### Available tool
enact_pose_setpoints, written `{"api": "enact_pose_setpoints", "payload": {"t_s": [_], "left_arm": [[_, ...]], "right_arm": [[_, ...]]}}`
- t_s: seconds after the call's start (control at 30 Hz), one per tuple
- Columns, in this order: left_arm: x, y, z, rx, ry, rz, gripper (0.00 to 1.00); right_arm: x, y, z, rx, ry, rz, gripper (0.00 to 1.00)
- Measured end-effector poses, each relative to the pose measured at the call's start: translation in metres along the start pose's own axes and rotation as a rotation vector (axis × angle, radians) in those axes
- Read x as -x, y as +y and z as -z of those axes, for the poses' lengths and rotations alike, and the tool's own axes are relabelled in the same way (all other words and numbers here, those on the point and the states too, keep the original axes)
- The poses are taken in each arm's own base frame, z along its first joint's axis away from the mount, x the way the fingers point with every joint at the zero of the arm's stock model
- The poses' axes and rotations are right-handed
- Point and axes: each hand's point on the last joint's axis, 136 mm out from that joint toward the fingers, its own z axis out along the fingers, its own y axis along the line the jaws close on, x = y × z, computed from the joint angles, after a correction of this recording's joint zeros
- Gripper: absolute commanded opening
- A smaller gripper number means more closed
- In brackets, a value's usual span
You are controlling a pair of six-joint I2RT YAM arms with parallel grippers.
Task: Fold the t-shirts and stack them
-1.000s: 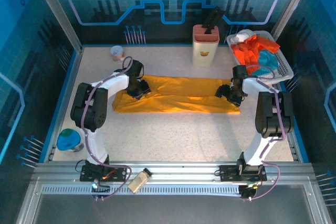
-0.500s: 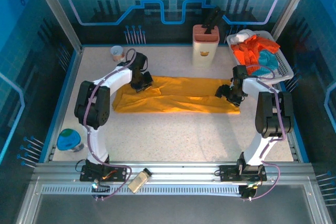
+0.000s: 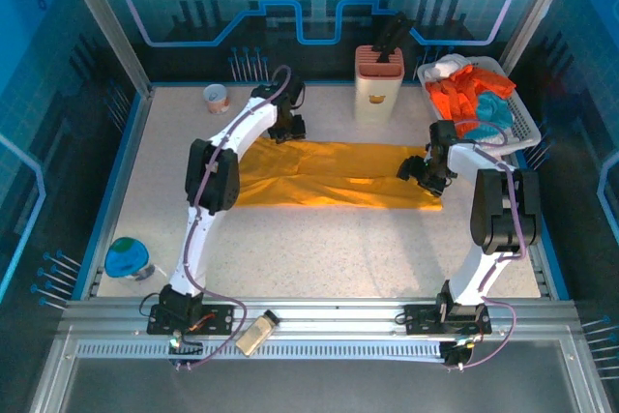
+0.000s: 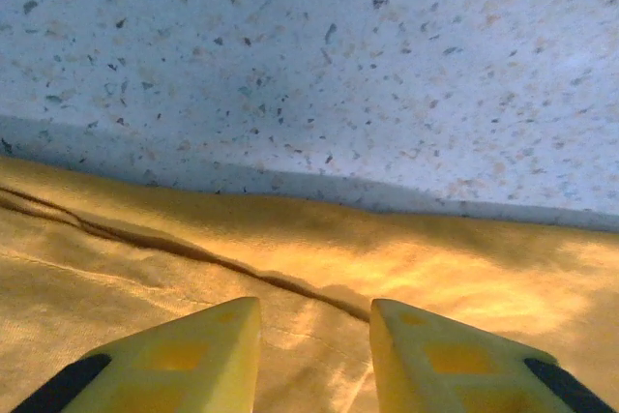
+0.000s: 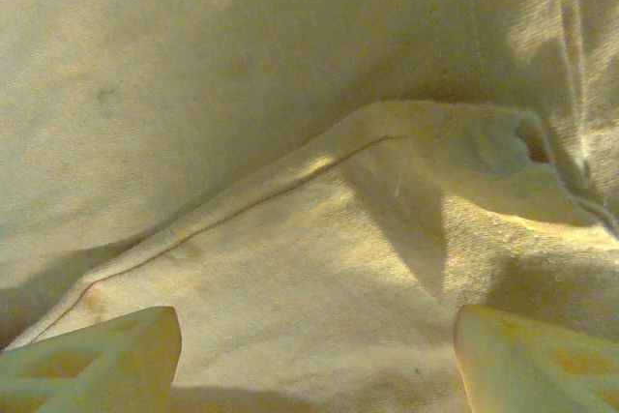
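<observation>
Top external: left gripper (image 3: 290,130) moved to far edge of yellow t-shirt (image 3: 338,179)

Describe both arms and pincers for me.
The left arm and right arm have white links, black joint housings and a purple cable looping alongside. The left pincer has yellow wedge fingers with black patches; the right pincer has pale yellow ones.

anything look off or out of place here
A tan bottle lies on its side on the metal rail near the left arm's base, off the table. The orange shirts and teal shirt sit in a loose heap in the basket. The yellow shirt lies flat, slightly creased.
</observation>
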Motion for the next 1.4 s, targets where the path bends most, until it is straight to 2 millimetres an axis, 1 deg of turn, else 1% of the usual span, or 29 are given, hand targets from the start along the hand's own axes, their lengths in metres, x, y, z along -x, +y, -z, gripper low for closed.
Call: {"api": "enact_pose_setpoints", "payload": {"t_s": [0.1,0.17,0.2,0.27,0.33,0.4,0.47,0.57,0.63,0.7,0.73,0.8,0.87,1.0,1.1,1.13,1.2,1.4], "left_arm": [[-0.015,0.016,-0.005,0.074,0.044,-0.026,0.41],[-0.03,0.032,-0.007,0.12,0.074,-0.027,0.42],[-0.041,0.042,-0.006,0.145,0.096,-0.025,0.42],[-0.058,0.057,-0.002,0.174,0.124,-0.017,0.41],[-0.073,0.072,0.009,0.192,0.137,-0.002,0.41],[-0.081,0.082,0.02,0.193,0.13,0.013,0.41],[-0.084,0.09,0.031,0.188,0.111,0.034,0.41],[-0.088,0.101,0.037,0.184,0.095,0.063,0.4],[-0.091,0.111,0.032,0.192,0.103,0.078,0.4],[-0.096,0.121,0.027,0.203,0.121,0.095,0.4],[-0.098,0.125,0.026,0.206,0.131,0.102,0.4],[-0.097,0.13,0.023,0.207,0.14,0.112,0.4],[-0.098,0.134,0.021,0.212,0.152,0.113,0.4],[-0.097,0.135,0.014,0.226,0.185,0.084,0.4],[-0.092,0.132,0.008,0.235,0.211,0.06,0.39],[-0.089,0.131,0.008,0.237,0.218,0.05,0.39],[-0.08,0.127,0.005,0.235,0.218,0.04,0.39],[-0.056,0.114,-0.004,0.214,0.216,0.018,0.39]], "right_arm": [[-0.001,-0.001,0.0,-0.007,0.002,0.004,0.77],[-0.001,-0.003,0.0,-0.014,0.002,0.006,0.77],[-0.001,-0.003,0.001,-0.018,0.001,0.008,0.77],[0.001,-0.002,0.002,-0.029,-0.007,0.018,0.78],[0.006,0.004,0.005,-0.032,-0.024,0.041,0.79],[0.013,0.014,0.01,-0.029,-0.05,0.069,0.8],[0.022,0.028,0.016,-0.016,-0.081,0.099,0.79],[0.041,0.05,0.019,0.004,-0.117,0.132,0.75],[0.051,0.06,0.012,0.009,-0.122,0.149,0.75],[0.055,0.064,0.0,0.003,-0.105,0.156,0.74],[0.054,0.064,-0.007,-0.005,-0.088,0.159,0.74],[0.048,0.063,-0.021,-0.025,-0.051,0.171,0.73],[0.039,0.062,-0.032,-0.054,-0.013,0.186,0.71],[0.037,0.073,-0.03,-0.063,0.001,0.224,0.67],[0.023,0.078,-0.035,-0.081,0.044,0.256,0.66],[0.019,0.079,-0.035,-0.092,0.057,0.266,0.66],[0.011,0.082,-0.035,-0.098,0.079,0.283,0.59],[-0.015,0.09,-0.036,-0.111,0.125,0.333,0.59]]}}
